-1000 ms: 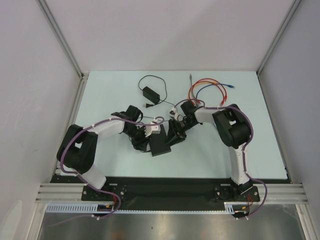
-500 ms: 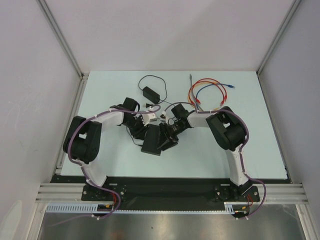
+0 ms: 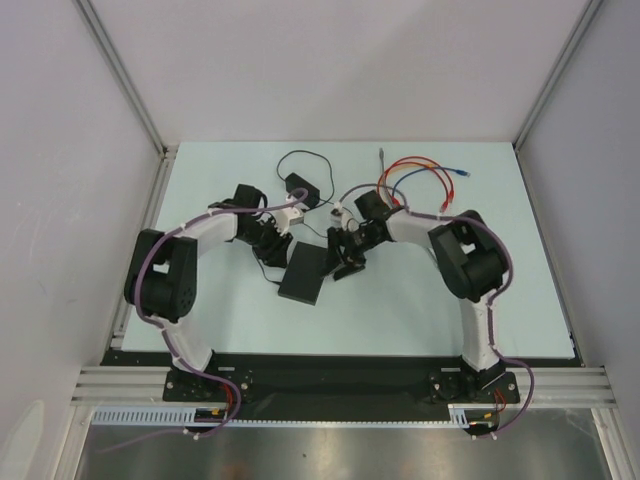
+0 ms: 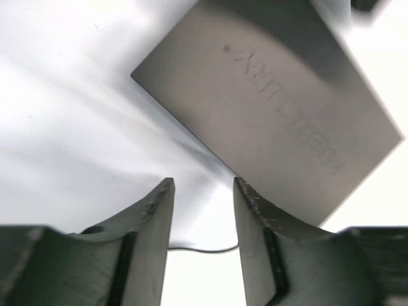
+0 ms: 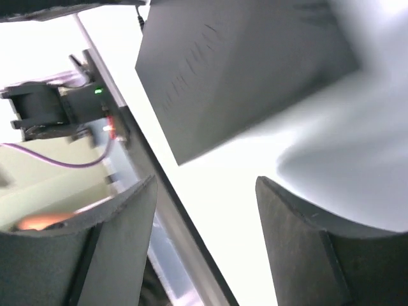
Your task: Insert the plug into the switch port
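switch box [image 3: 303, 272] lies flat, shifted left since before | left fingers [image 4: 152, 220] apart, empty | right fingers [image 5: 299, 223] apart, empty

Overhead camera looks down; close wrist cameras share the black box [image 4: 268, 108].

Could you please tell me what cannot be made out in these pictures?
Port: too small in top view; wrist views show only the box face, blurred.
Plug: cables too small in top view to tell ends apart.
Box end: cut off by the top edge in both wrist views.
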### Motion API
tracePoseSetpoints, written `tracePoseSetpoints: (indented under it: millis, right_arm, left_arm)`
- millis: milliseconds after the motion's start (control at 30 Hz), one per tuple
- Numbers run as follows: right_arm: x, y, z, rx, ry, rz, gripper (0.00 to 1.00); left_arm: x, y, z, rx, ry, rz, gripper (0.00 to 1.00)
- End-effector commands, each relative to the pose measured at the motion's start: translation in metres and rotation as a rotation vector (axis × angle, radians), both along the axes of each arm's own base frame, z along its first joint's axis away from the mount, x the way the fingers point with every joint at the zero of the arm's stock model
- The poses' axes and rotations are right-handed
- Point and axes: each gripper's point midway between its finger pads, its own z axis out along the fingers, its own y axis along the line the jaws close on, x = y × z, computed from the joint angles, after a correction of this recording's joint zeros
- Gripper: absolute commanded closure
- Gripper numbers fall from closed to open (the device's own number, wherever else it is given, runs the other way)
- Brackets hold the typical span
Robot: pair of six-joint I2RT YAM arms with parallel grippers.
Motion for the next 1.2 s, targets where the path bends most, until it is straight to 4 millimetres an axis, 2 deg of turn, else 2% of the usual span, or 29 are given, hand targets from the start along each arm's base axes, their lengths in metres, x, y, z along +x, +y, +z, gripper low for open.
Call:
tracePoseSetpoints:
  millis: [0, 33, 100, 167, 233, 267, 400, 600, 867, 1033, 1167]
  right_arm:
    - [0.042, -0.048, 0.052, -0.056, -0.297, -0.057, 0.31]
    - [0.047, -0.066, 0.060, -0.078, -0.300, -0.087, 0.31]
    - [0.061, -0.087, 0.080, -0.108, -0.390, -0.104, 0.31]
    - [0.067, -0.117, 0.081, -0.182, -0.393, -0.131, 0.31]
    - [0.078, -0.147, 0.075, -0.321, -0.466, -0.149, 0.32]
    - [0.089, -0.171, 0.068, -0.429, -0.500, -0.187, 0.35]
    - [0.095, -0.210, 0.055, -0.603, -0.524, -0.206, 0.42]
    - [0.094, -0.240, 0.033, -0.763, -0.497, -0.213, 0.53]
    - [0.091, -0.281, 0.006, -0.894, -0.460, -0.241, 0.59]
    - [0.087, -0.296, -0.012, -0.929, -0.432, -0.244, 0.59]
    - [0.086, -0.297, -0.022, -0.924, -0.400, -0.236, 0.62]
  left_arm:
    - [0.013, -0.016, 0.070, -0.152, -0.116, 0.009, 0.52]
    - [0.015, -0.017, 0.088, -0.169, -0.160, 0.008, 0.51]
    - [0.018, -0.019, 0.107, -0.188, -0.198, 0.024, 0.49]
    - [0.021, -0.021, 0.134, -0.224, -0.258, 0.042, 0.47]
    - [0.026, -0.023, 0.155, -0.255, -0.311, 0.059, 0.46]
    - [0.025, -0.024, 0.168, -0.275, -0.329, 0.080, 0.44]
    - [0.032, -0.028, 0.200, -0.324, -0.391, 0.101, 0.42]
    - [0.037, -0.032, 0.222, -0.369, -0.410, 0.128, 0.42]
    - [0.034, -0.032, 0.223, -0.376, -0.409, 0.130, 0.42]
    - [0.036, -0.032, 0.231, -0.379, -0.429, 0.131, 0.42]
    - [0.038, -0.033, 0.238, -0.383, -0.441, 0.132, 0.41]
